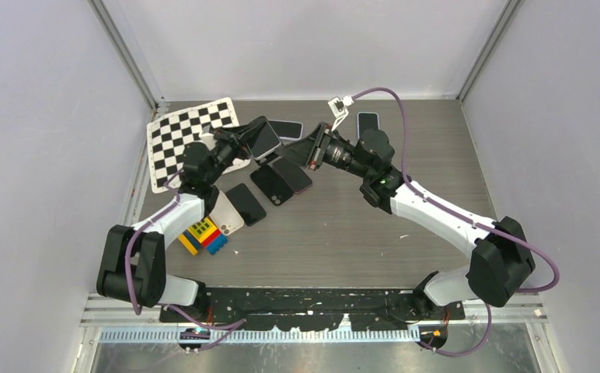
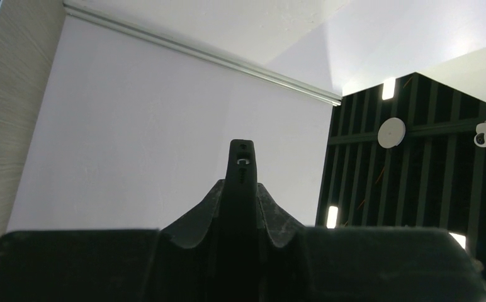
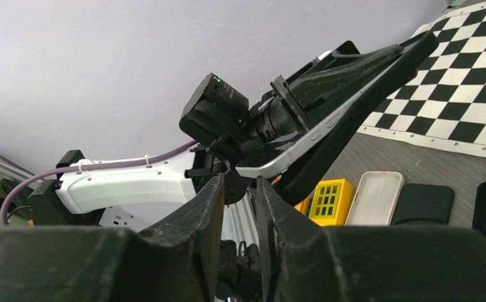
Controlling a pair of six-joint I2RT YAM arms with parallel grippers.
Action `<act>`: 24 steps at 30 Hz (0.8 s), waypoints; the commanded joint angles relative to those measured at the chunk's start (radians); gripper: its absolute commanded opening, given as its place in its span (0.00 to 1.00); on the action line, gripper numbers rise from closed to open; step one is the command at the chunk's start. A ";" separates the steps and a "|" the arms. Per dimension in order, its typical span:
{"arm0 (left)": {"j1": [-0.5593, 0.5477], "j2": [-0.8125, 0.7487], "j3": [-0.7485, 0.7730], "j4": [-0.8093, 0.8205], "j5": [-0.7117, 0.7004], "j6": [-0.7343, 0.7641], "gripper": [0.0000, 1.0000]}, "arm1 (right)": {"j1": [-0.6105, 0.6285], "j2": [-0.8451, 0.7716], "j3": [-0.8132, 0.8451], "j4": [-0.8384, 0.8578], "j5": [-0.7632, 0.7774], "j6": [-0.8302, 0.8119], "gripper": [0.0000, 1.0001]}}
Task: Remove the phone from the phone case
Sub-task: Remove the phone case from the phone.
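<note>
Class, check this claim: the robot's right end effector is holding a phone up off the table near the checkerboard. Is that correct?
No, wrong arm. The left end effector is holding the phone up off the table near the checkerboard, as the top view shows.

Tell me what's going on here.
The left gripper is shut on a phone, holding it up off the table near the checkerboard. The right gripper is empty, its fingers a narrow gap apart, and points at the phone's lower end. It is hard to tell whether the case is still on. Other phones lie on the table below.
</note>
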 commanded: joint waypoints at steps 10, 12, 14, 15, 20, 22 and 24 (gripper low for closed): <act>0.003 -0.013 0.022 0.088 0.041 -0.068 0.00 | 0.004 0.052 0.005 -0.018 0.109 0.069 0.44; 0.003 -0.012 0.033 0.091 0.035 -0.061 0.00 | 0.001 0.069 0.005 -0.033 0.127 0.098 0.44; 0.003 -0.010 0.049 0.096 0.043 -0.044 0.00 | -0.002 0.087 0.005 -0.033 0.127 0.125 0.44; 0.002 -0.009 0.058 0.096 0.051 -0.037 0.00 | -0.005 0.098 0.007 -0.034 0.126 0.133 0.44; 0.003 0.003 0.125 0.115 0.107 0.034 0.00 | -0.014 0.127 0.018 -0.032 0.127 0.172 0.46; -0.008 0.019 0.200 0.102 0.194 0.097 0.00 | -0.019 0.137 0.029 -0.021 0.117 0.190 0.47; -0.022 0.024 0.271 0.070 0.276 0.171 0.00 | -0.025 0.146 0.044 -0.010 0.101 0.203 0.47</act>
